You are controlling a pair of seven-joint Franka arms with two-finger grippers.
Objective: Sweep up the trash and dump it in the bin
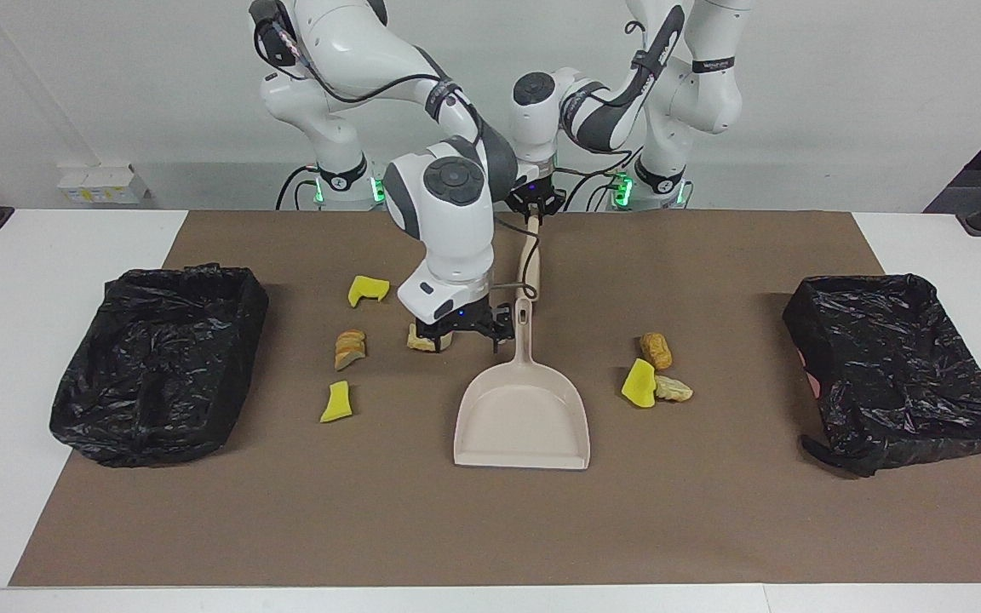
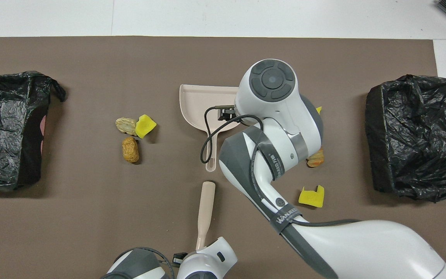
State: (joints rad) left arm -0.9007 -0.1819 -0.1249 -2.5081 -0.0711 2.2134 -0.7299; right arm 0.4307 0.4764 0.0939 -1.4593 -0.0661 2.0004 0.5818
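Gripping the thin end of the beige brush [image 1: 531,266], the left gripper [image 1: 534,204] stands shut on it at the robots' edge of the brown mat [image 1: 490,528]; the brush is tilted, its handle end lifted near the tip of the dustpan [image 1: 522,415] handle. The right gripper [image 1: 462,328] hovers high just beside that handle, toward the right arm's end of the table, its fingers spread wide with nothing between them. Beside the dustpan sits a tan bread-like chunk [image 1: 423,339], partly hidden by the fingers. More trash lies farther toward the right arm's end: an orange-crusted chunk [image 1: 349,348], a yellow wedge [image 1: 336,402] and a notched yellow piece [image 1: 368,290]. Toward the left arm's end of the dustpan lie a brown chunk [image 1: 655,350], a yellow wedge [image 1: 639,384] touching a pale chunk [image 1: 674,389]. Black-lined bins [image 1: 158,362] [image 1: 895,370] stand at either end.
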